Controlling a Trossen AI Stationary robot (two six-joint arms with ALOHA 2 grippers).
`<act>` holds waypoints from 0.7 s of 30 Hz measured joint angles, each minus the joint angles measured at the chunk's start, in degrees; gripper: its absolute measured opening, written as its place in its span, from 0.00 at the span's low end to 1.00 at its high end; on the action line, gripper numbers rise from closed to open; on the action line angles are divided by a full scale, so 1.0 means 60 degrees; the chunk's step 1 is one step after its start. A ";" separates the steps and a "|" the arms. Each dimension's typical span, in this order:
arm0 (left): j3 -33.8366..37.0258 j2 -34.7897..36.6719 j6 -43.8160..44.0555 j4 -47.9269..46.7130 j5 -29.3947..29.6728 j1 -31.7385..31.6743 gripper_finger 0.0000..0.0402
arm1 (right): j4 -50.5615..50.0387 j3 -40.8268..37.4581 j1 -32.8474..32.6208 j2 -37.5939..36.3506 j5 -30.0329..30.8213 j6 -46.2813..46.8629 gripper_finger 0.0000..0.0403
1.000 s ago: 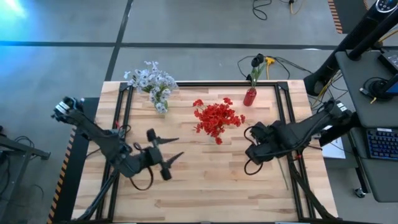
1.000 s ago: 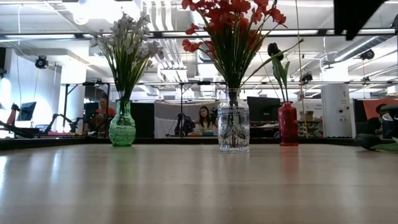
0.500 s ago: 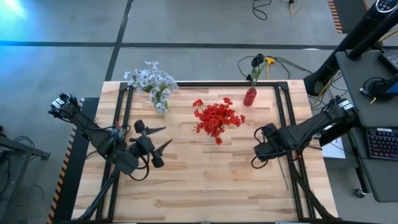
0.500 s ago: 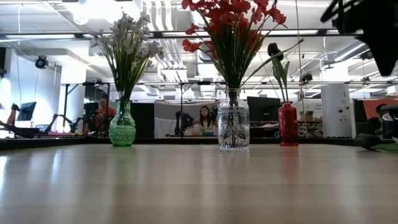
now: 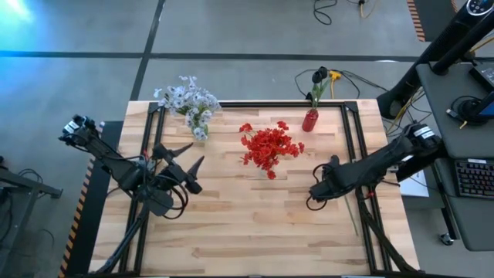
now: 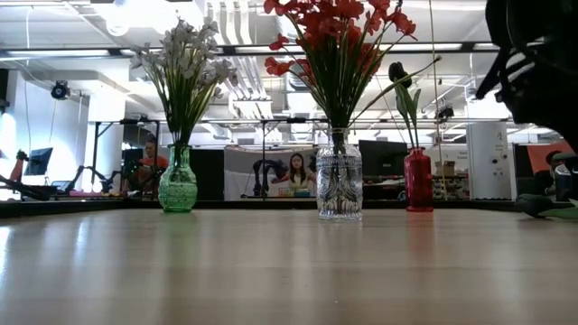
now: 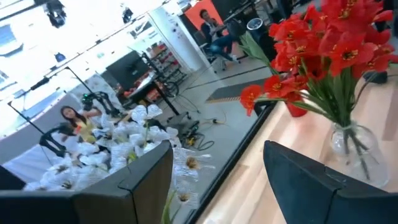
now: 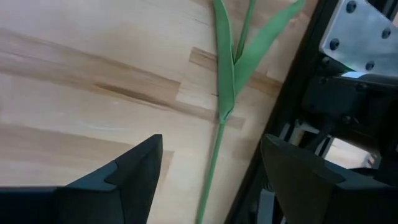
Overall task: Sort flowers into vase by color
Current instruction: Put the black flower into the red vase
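Observation:
A green vase [image 5: 199, 130] with pale white-lavender flowers [image 5: 185, 96] stands at the far left of the table. A clear vase [image 6: 339, 185] holds red flowers [image 5: 268, 147] at the middle. A red vase [image 5: 310, 120] at the far right holds a dark-blossomed flower [image 5: 319, 76]. One loose flower lies flat near the right edge, its green stem [image 5: 351, 210] on the wood. My right gripper [image 5: 315, 193] hangs open over that stem [image 8: 219, 124], one finger on either side, touching nothing. My left gripper [image 5: 197, 152] is open in the air, near the green vase.
Black rails [image 5: 356, 147] run along the table's left, right and far sides. The wood toward the near edge [image 5: 247, 239] is bare. People sit at desks in the room behind the table [image 6: 293, 171]. A computer desk [image 5: 463, 154] stands to the table's right.
My left gripper has drawn back from the table's middle toward the far-left, nearer the green vase, and has tipped upward, staying open. My right gripper has come down toward the loose stem and turned, showing in the low view's upper right corner.

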State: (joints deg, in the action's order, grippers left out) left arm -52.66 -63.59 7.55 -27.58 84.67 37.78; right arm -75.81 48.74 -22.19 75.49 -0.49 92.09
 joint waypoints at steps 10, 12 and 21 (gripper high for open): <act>0.0000 0.0007 -0.0390 0.0006 0.0054 0.0000 0.58 | 0.0332 -0.0757 0.0691 0.0257 -0.0077 -0.0365 0.59; 0.0000 0.0007 -0.0390 0.0009 0.0054 -0.0010 0.58 | 0.0640 -0.0848 0.0969 0.0313 0.0108 -0.0607 0.58; 0.0000 0.0007 -0.0243 0.0013 0.0051 -0.0018 0.58 | 0.1114 -0.1332 0.1849 0.0563 0.0379 -0.1969 0.57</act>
State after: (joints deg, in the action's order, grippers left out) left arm -52.66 -63.55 6.10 -27.51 84.97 37.67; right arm -69.12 40.75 -11.10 78.87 1.78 80.28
